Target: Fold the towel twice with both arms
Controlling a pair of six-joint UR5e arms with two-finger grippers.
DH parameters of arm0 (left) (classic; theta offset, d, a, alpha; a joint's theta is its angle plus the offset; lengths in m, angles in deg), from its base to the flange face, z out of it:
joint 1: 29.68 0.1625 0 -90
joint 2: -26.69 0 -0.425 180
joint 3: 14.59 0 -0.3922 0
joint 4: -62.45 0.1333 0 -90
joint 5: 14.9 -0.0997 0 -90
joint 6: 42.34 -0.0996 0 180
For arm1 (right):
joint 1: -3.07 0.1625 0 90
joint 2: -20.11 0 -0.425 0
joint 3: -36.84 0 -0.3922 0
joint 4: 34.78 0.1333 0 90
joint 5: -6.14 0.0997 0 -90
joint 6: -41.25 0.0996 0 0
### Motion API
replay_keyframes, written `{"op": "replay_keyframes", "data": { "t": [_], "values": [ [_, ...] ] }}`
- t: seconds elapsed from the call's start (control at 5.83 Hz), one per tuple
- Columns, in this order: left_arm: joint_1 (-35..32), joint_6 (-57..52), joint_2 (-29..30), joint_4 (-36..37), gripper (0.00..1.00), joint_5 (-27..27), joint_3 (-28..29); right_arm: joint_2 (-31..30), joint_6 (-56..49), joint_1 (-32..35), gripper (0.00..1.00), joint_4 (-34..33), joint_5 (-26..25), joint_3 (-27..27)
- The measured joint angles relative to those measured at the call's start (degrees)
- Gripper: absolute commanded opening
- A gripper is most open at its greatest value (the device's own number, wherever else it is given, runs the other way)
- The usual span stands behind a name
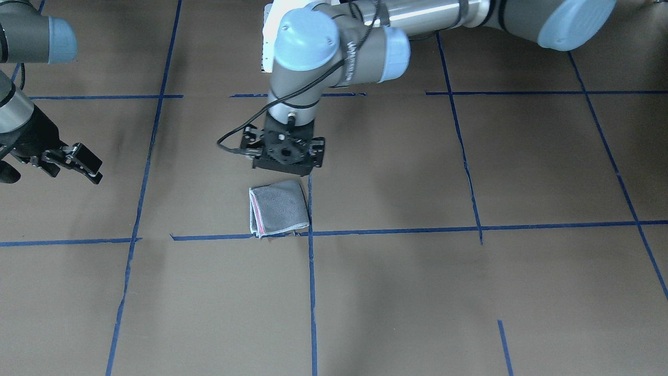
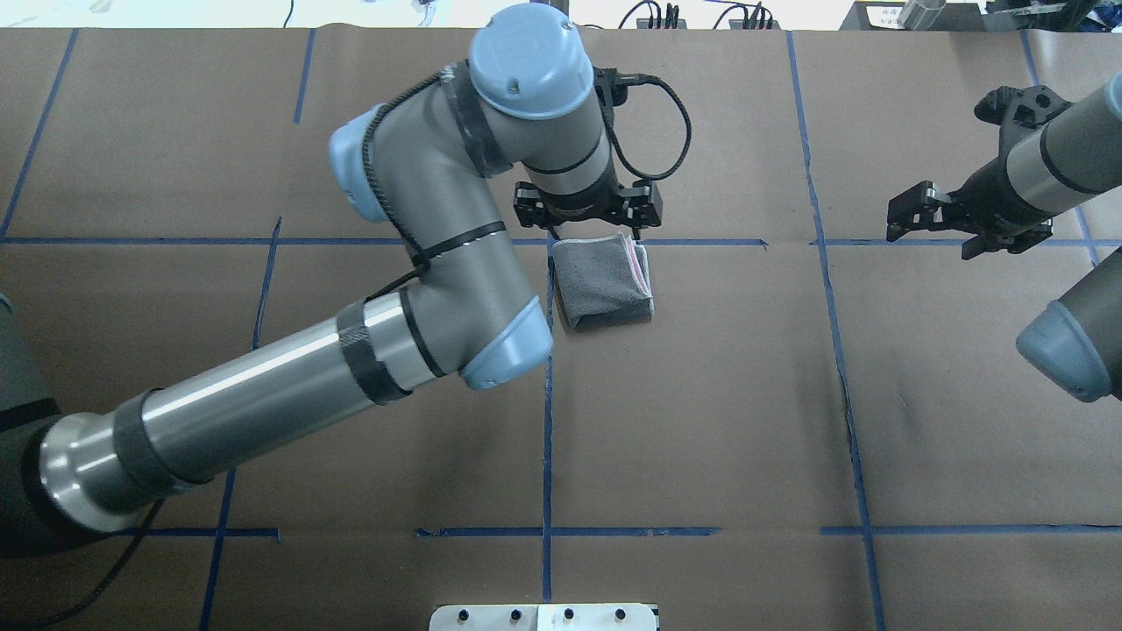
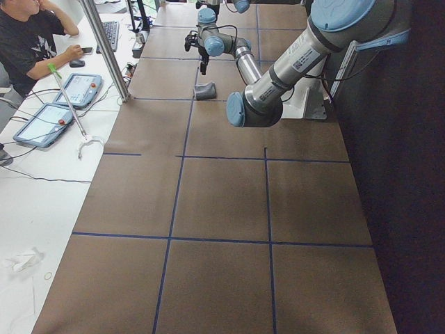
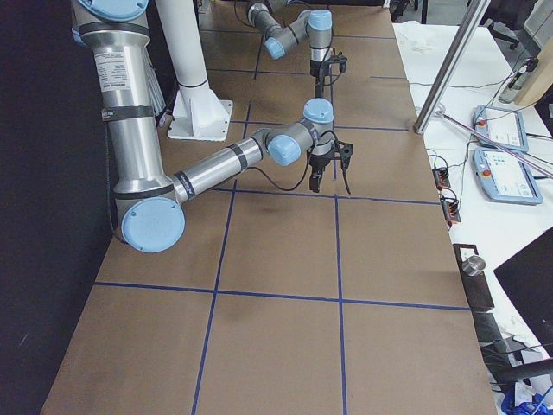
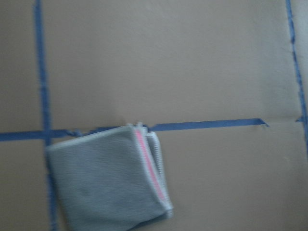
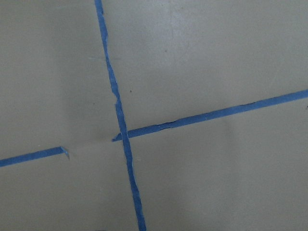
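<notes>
Looking down, left wrist sees towel (image 5: 103, 183), right wrist only tape (image 6: 120, 130)

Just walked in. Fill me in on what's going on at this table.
Two robot arms are working on a towel. It lies on the brown table as a small folded square, grey face up with a pink edge showing, next to a crossing of blue tape lines. The left gripper hangs above it with its fingers open and holds nothing. The right gripper is well off to the side, also open and empty. Neither arm touches the towel.
</notes>
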Motion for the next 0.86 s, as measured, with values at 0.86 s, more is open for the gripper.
{"op": "replay_keyframes", "data": {
  "t": [0.86],
  "values": [
    [-27.83, -45.04, -29.49, 11.73, 1.00, 15.22, -16.83, -1.18, -41.78, 15.18, 1.00, -20.03, 0.80, 5.13]
  ]
}}
